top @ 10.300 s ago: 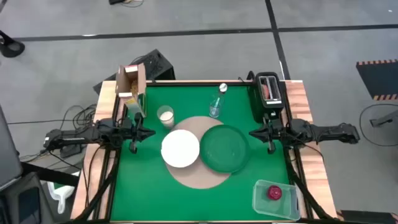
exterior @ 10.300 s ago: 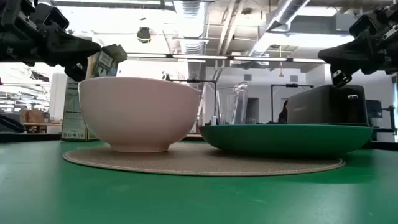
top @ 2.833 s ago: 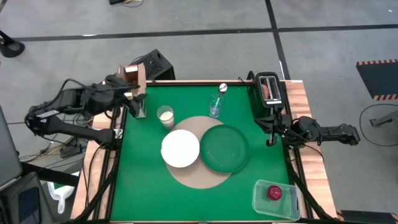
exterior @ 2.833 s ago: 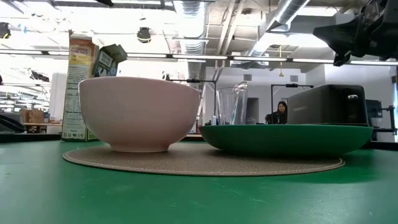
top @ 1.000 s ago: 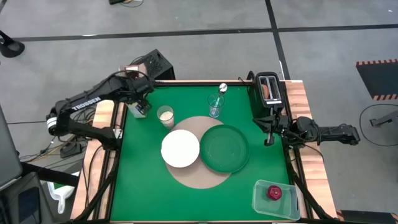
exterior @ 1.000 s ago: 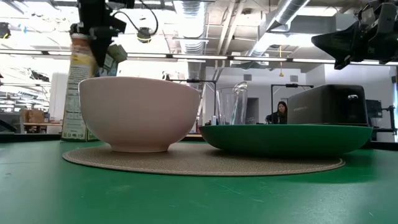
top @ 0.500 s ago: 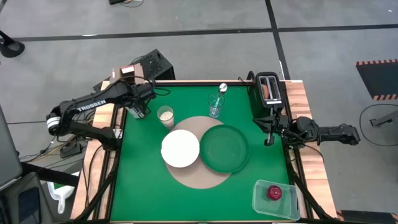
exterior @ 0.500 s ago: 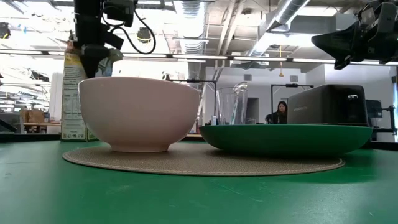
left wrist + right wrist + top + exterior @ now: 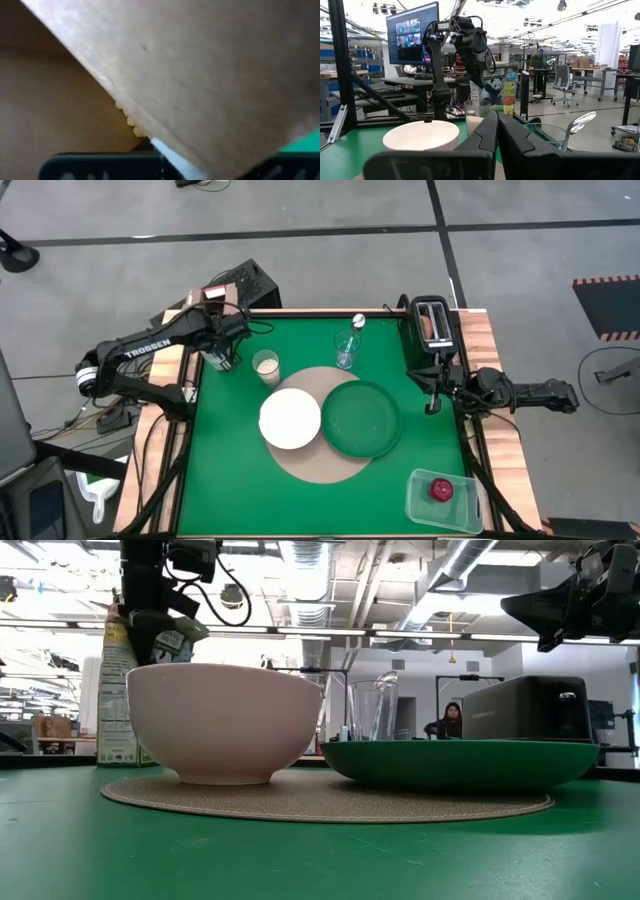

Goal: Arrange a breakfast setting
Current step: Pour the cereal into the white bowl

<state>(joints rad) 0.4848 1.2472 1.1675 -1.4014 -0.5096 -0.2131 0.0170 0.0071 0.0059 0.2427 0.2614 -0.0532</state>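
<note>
An open-topped cereal box stands at the table's far left corner; it also shows in the low view. My left gripper is at the box's open top, shut on its wall. A white bowl and a green plate sit on the round tan mat. A white cup stands beside the box. A clear glass holds a metal spoon. My right gripper is shut and empty near the right edge. My left gripper comes at the cereal box from above, pointing down. A cardboard wall at the box's open top runs between the two fingers, one finger inside by the cereal, the other outside. The box stands on the table, about upright.
A black toaster with bread in its slot stands at the far right. A clear container with a small red fruit sits at the near right corner. Green table shows in front of the mat. A person sits far off in the room.
My left gripper has risen a little and moved across to the cereal box's open top. The box's green top flap has shifted with it. My right gripper has risen a little.
</note>
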